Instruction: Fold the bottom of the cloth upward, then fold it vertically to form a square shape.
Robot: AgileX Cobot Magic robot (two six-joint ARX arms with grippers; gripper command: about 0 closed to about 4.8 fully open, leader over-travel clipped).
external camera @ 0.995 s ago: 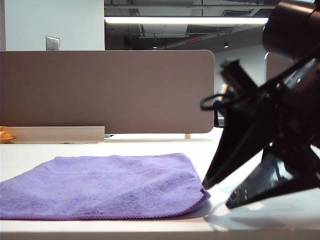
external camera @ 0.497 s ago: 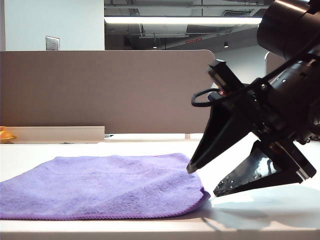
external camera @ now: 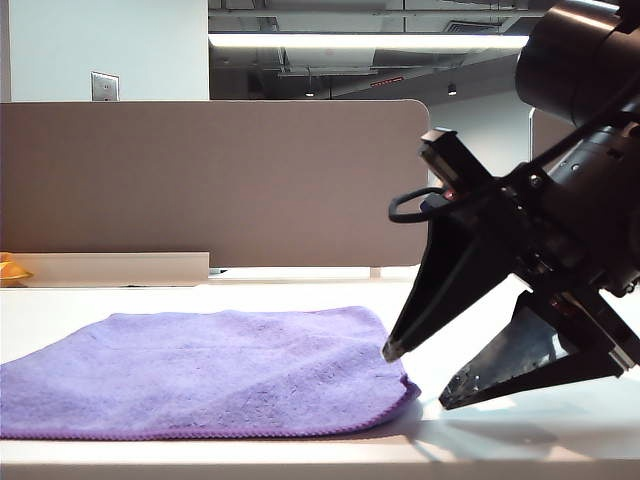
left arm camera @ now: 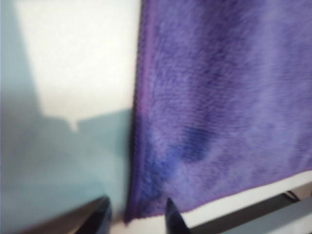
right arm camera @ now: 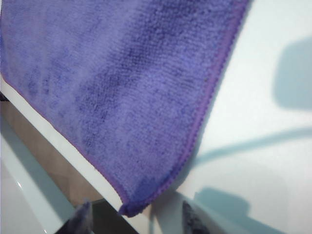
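The right gripper (external camera: pixel 418 378) is seen with its jaws spread apart, nothing clamped between them; in the exterior view it hangs at about 3 o'clock of the cloth (external camera: pixel 205 372), the upper fingertip just above the cloth's near right corner. In the right wrist view the right gripper (right arm camera: pixel 135 217) is shown with that corner lying loose between its two fingertips (right arm camera: pixel 82 214). The left gripper (left arm camera: pixel 136 214) is likewise seen with jaws apart, straddling another corner of the cloth without clamping it. The cloth is laid flat on the white table (external camera: pixel 520 440), and a grey partition (external camera: pixel 215 180) stands at 12 o'clock behind it.
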